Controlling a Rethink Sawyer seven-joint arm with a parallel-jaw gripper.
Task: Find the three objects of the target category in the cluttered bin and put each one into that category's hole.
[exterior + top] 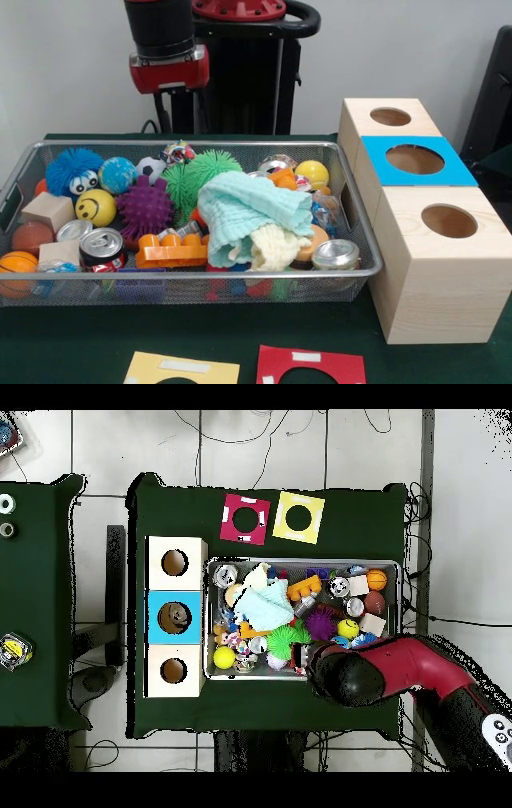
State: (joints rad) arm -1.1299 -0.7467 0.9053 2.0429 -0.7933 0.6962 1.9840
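Bin (362, 240) on green table, left of three wooden boxes (436, 268) in front view, middle box with blue top (416, 162), bin crammed with balls, cans, mint cloth (252, 208), arm (400, 669) over bin's robot-side rim, gripper open, holding nothing

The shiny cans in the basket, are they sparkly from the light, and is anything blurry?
Front view: the can tops and the jar lid catch pale glare, and the wire basket rim gleams. Overhead view: the toys in the basket look small and soft, hard to tell apart, and the arm covers its near edge.
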